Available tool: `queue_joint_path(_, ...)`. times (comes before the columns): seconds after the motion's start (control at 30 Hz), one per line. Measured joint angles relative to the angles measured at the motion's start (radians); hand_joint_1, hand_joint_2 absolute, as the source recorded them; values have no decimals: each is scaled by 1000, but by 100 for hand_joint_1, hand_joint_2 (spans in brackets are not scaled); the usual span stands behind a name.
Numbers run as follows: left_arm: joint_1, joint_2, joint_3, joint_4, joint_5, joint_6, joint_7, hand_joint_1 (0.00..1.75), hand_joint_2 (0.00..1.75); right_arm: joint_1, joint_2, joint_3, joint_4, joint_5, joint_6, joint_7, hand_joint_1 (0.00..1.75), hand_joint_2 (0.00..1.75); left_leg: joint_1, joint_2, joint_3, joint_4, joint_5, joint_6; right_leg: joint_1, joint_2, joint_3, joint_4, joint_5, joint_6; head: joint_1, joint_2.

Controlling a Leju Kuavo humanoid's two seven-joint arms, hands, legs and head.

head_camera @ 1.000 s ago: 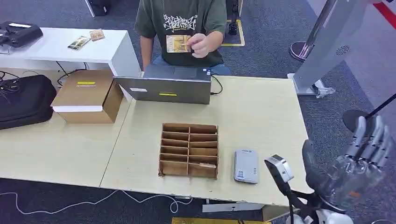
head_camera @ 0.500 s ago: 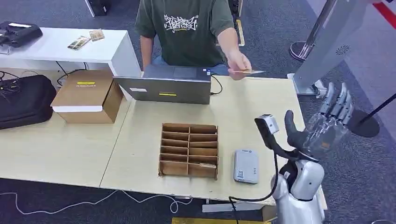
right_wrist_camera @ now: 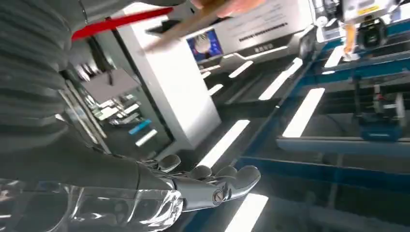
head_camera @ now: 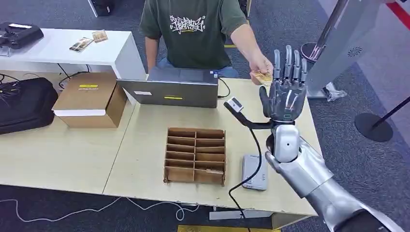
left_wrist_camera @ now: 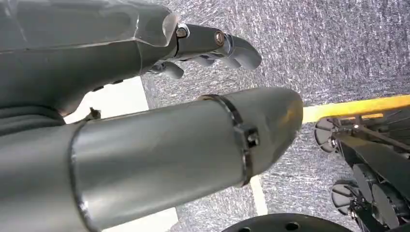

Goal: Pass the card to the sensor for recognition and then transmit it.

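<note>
A person behind the table holds a tan card (head_camera: 264,77) out over its far right edge. My right hand (head_camera: 286,92) is raised upright just to the right of the card, fingers straight and spread, holding nothing. I cannot tell if it touches the card. In the right wrist view the card (right_wrist_camera: 191,23) is a blur beyond my right hand (right_wrist_camera: 193,186). The grey card sensor (head_camera: 255,171) lies flat near the table's front edge, under my right forearm. My left hand (left_wrist_camera: 208,43) hangs over carpet with nothing in it, fingers apart.
A cardboard slot organizer (head_camera: 196,155) sits left of the sensor. A laptop (head_camera: 169,90) stands at the table's back, a cardboard box (head_camera: 90,99) and black bag (head_camera: 24,104) to the left. A grey stand (head_camera: 338,43) rises at the right.
My right arm has swung up from the lower right until the hand stands upright beside the card. The person moved the card from chest height out toward my hand.
</note>
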Motion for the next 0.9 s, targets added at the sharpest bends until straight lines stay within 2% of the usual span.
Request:
queue_joint_path(0.17,0,1,0,0,10,-5,0,0,0,-61,-1,110,79,0,0,0,0,175,0,-1,-1,0,0,0,0,-1,0,0,0,0,1,0)
queue_joint_path(0.33,0,1,0,0,17,-9,0,0,0,-87,3,167,117,0,0,0,0,175,0,-1,-1,0,0,0,0,-1,0,0,0,0,0,0)
queue_joint_path(0.9,1,2,0,0,33,-10,9,0,0,-99,21,212,163,0,0,-36,0,175,0,-1,-1,0,0,0,0,-1,0,0,0,0,0,0)
